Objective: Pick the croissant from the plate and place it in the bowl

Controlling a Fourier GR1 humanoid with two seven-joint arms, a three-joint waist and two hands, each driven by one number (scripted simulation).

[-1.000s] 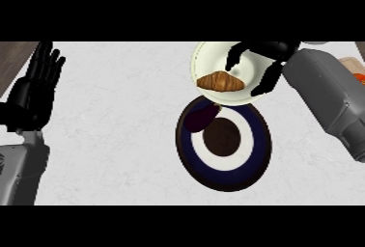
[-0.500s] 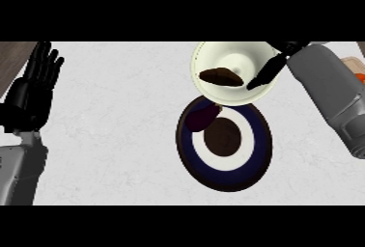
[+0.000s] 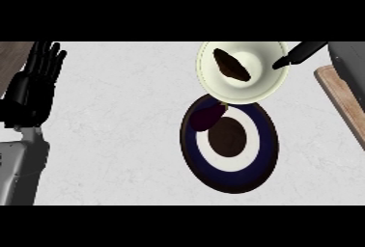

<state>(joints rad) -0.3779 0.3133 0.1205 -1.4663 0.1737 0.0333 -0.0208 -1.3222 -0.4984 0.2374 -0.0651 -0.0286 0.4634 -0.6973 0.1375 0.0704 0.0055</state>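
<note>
Where the pale counter (image 3: 114,144) fills the head view, a cream bowl (image 3: 274,82) sits near the upper right, and the croissant (image 3: 231,64) lies inside it, dark brown and slanted, resting toward the bowl's left half; just below the bowl, with the bowl's lower edge overlapping its upper rim, lies a plate (image 3: 196,159) with a dark blue border, a white ring and a dark brown centre; a dark purple object (image 3: 209,117), not identifiable, lies on the plate's upper left part, touching or nearly touching the bowl's underside edge; at the right edge of the view a wooden board (image 3: 342,103) runs down the counter, well apart from the plate. The right hand (image 3: 299,53) enters from the upper right as a few straight black fingers, their tips at the bowl's right rim; it has hold of nothing, and the croissant lies apart from it across the bowl's interior; the grey right forearm (image 3: 349,55) shows behind it at the corner. The left hand (image 3: 32,87) rests at the left edge of the view, fingers straight and pointing up, holding nothing; its grey forearm (image 3: 18,173) comes in from the lower left corner.
</note>
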